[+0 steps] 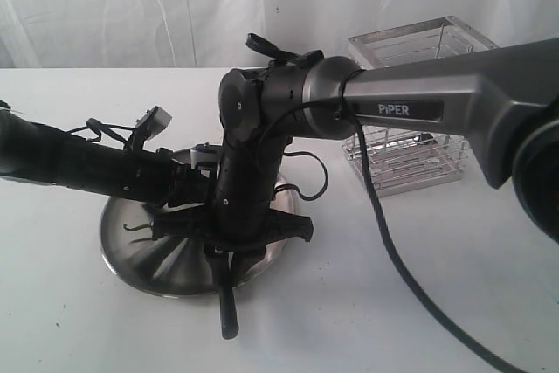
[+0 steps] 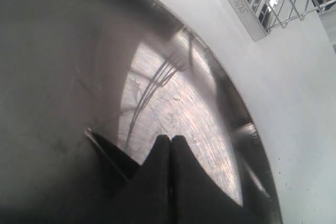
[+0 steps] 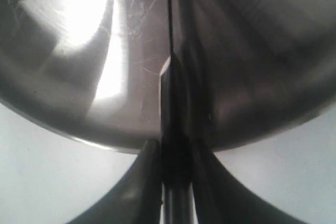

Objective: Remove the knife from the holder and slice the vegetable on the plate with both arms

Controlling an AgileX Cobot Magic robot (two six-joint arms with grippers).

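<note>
right gripper (image 3: 175,148): clamped on knife (image 3: 173,93) | blade over plate (image 3: 79,82) | left gripper (image 2: 170,141): closed

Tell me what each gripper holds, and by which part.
The right gripper clamps the slim all-black kitchen knife by its handle, blade out over the round stainless-steel plate. The left gripper is shut, with nothing visible between its tips.

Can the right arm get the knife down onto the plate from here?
Probably yes: the right gripper holds the knife over the plate, and its wrist view shows nothing between blade and steel.
</note>
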